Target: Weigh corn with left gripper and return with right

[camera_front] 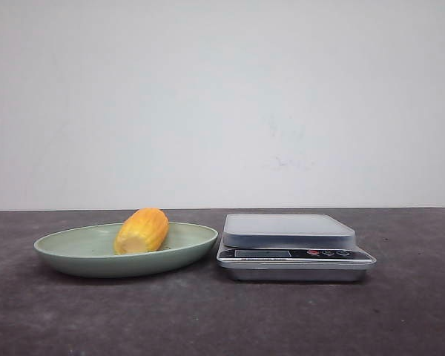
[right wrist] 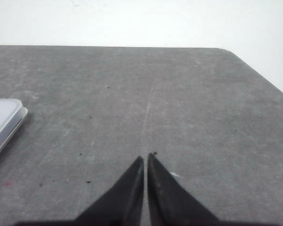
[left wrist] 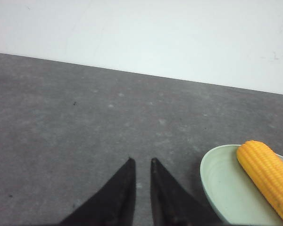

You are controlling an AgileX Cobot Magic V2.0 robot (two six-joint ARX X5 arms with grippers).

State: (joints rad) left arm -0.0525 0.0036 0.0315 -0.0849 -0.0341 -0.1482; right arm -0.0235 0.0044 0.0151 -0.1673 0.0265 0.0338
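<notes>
The corn (camera_front: 142,231) is a stubby yellow-orange cob lying in the pale green plate (camera_front: 74,248) at the left of the table. It also shows in the left wrist view (left wrist: 269,176), in the plate (left wrist: 221,181). My left gripper (left wrist: 141,162) hangs over bare table just beside the plate's rim, empty, its fingers nearly together with a narrow gap. My right gripper (right wrist: 146,156) is shut and empty over bare table, off to the side of the scale. Neither gripper shows in the front view.
A silver kitchen scale (camera_front: 293,245) with a flat tray top stands right of the plate; its corner shows in the right wrist view (right wrist: 4,120). The dark grey table (camera_front: 222,319) ends at a white wall behind. The table's rounded far corner (right wrist: 226,51) is near the right arm.
</notes>
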